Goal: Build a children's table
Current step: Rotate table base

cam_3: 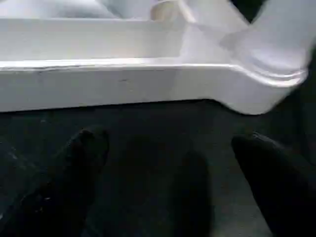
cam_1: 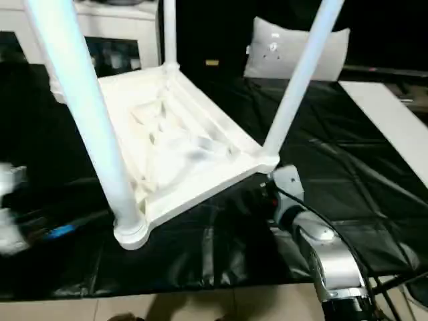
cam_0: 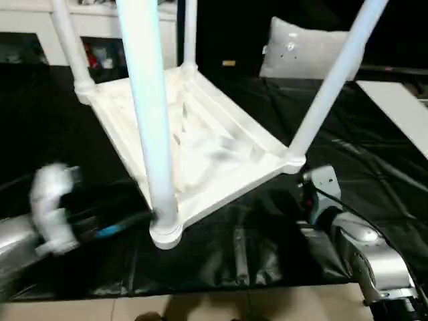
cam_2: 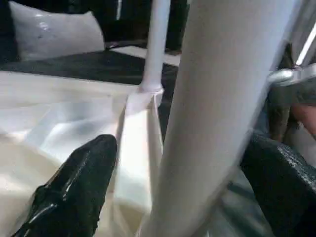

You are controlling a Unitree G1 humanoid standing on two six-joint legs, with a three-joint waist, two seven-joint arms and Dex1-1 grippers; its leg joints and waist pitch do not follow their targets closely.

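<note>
The children's table (cam_0: 200, 140) lies upside down on the black-covered work table, ribbed underside up. Its white legs stand up from the corner sockets. The nearest leg (cam_0: 150, 114) rises from the front corner socket (cam_0: 166, 234). My left gripper (cam_0: 142, 218) reaches in from the left at the base of that leg. In the left wrist view, this leg (cam_2: 217, 123) stands between its two black fingers (cam_2: 74, 187), which are spread wide. My right gripper (cam_3: 173, 143) is open over the black cloth, just before the table's right corner (cam_3: 266, 64), with nothing between its fingers.
A white cushion (cam_0: 304, 50) lies at the back right. A white board (cam_0: 401, 114) sits along the right side. A white shelf unit (cam_0: 40, 23) stands at the back left. The work table's front edge (cam_0: 200, 291) runs close below the table's front corner, with floor tiles beyond.
</note>
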